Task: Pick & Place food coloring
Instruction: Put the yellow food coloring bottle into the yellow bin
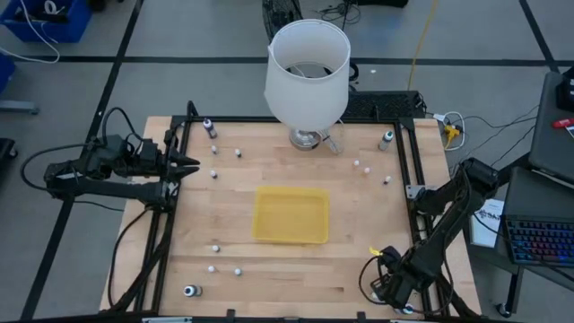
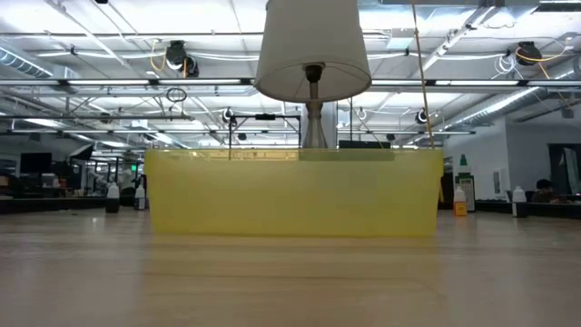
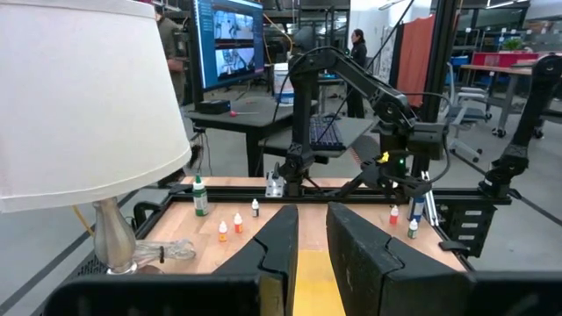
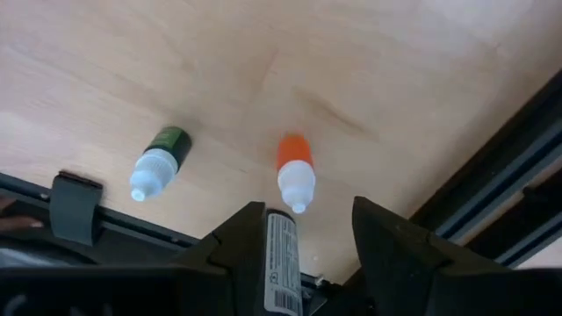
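Food coloring scattered on table; right gripper holding nothing

Right gripper: at the table's near right corner, fingers part open above a labelled food coloring bottle. Two more bottles lie on the wood just past it, one orange-bodied, one green-labelled.
Left gripper: at the table's left edge, fingers slightly open, holding nothing.
Other bottles: standing about the tabletop around the yellow tray.
Lamp: at the far edge.
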Robot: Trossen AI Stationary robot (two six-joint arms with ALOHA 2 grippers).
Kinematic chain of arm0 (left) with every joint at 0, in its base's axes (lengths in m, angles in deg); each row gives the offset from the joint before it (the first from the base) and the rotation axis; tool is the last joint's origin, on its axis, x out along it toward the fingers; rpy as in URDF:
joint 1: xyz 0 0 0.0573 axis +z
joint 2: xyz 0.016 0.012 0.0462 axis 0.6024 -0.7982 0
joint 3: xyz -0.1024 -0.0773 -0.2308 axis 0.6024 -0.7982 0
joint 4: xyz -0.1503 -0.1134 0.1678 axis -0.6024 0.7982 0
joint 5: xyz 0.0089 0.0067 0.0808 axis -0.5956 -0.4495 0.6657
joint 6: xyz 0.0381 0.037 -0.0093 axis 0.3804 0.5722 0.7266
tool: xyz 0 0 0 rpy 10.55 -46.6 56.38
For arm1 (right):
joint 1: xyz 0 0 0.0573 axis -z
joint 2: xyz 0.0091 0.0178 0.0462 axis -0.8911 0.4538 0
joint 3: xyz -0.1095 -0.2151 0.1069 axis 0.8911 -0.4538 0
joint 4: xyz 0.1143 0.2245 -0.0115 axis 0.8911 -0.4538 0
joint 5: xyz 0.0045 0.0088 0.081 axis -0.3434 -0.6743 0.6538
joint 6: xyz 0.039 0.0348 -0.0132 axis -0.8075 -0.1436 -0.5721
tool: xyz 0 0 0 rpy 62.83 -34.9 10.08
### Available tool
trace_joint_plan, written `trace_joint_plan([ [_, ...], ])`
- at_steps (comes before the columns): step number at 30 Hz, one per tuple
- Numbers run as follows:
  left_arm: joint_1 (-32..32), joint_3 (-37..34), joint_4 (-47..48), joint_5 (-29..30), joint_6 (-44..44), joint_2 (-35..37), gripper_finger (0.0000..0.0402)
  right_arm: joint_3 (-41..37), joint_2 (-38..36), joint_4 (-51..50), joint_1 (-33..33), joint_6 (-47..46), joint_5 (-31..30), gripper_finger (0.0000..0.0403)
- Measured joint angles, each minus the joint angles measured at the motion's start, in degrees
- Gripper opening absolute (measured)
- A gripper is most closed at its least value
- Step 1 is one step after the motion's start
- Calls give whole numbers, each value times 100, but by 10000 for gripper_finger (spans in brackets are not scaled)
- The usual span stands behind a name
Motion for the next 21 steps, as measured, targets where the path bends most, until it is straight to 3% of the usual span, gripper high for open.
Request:
trace_joint_plan([
  [21,0,2,0,0,0,0,67,0,566,326,-111,23,7,157],
])
